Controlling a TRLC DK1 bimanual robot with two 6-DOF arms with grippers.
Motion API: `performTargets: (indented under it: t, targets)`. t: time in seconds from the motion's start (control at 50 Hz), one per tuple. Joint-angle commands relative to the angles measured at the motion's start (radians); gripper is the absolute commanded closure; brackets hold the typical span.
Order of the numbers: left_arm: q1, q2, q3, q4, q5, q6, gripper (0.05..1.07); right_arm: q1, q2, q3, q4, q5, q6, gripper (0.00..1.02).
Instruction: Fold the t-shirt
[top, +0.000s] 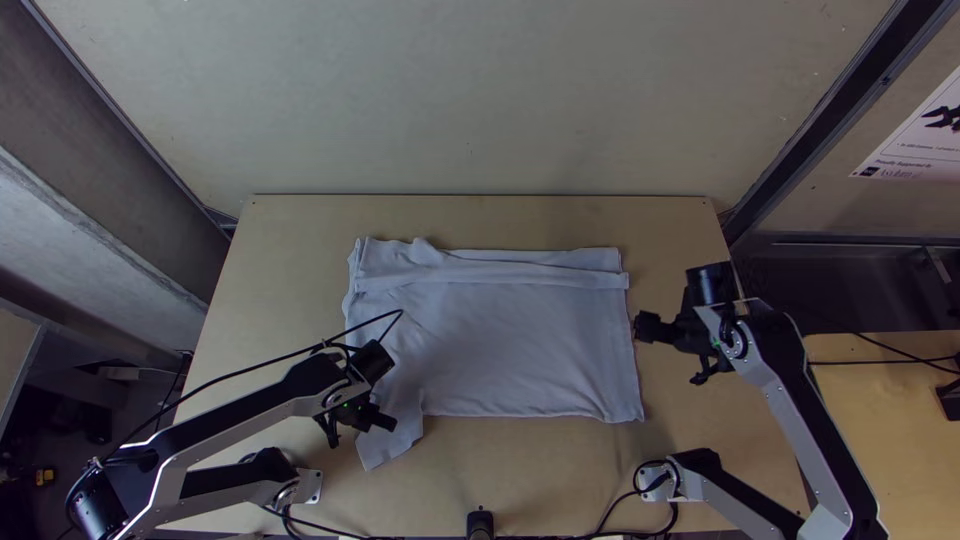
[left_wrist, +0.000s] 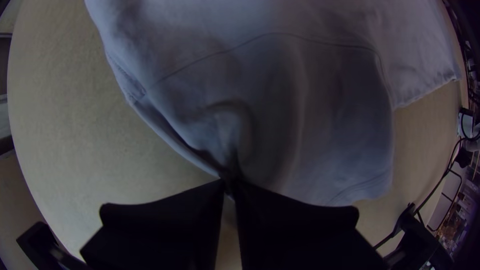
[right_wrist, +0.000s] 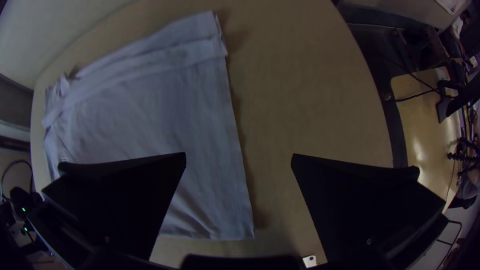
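Pale and soft, probably light and easily wrinkled, the t-shirt (top: 510, 340) is spread on the counter (top: 665, 225), with a folded band (top: 510, 274) along its far side. Its sleeve (left_wrist: 325, 130) is pinched by the left gripper (left_wrist: 228, 186); the right gripper (right_wrist: 239, 155) is held open beside the right edge (top: 632, 350), whose near corner (top: 630, 411) should be taken. Some room for moving is offered around the cloth.

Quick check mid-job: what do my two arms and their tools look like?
The left arm and right arm have silver-grey links with long black panels and black cylindrical joints. A thin black cable loops along the left arm. The left tool and right tool each have two wide, flat black fingers.
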Motion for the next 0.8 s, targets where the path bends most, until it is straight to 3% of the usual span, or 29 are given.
performTargets:
  t: [0.0,0.2,0.4,0.78]
  targets:
    - [0.019,0.005,-0.065,0.017,-0.022,0.014,1.04,0.064,0.008,-0.067,-0.035,-0.003,0.028,0.07]
    - [0.088,-0.024,-0.063,0.035,-0.025,0.025,1.04,0.117,0.049,-0.164,-0.066,-0.040,0.034,0.07]
    - [0.221,-0.052,-0.057,0.038,-0.023,0.099,1.04,0.113,0.127,-0.208,-0.092,-0.078,0.030,0.07]
    - [0.347,-0.087,-0.026,0.020,-0.023,0.169,1.04,0.103,0.267,-0.308,-0.095,-0.130,-0.027,0.10]
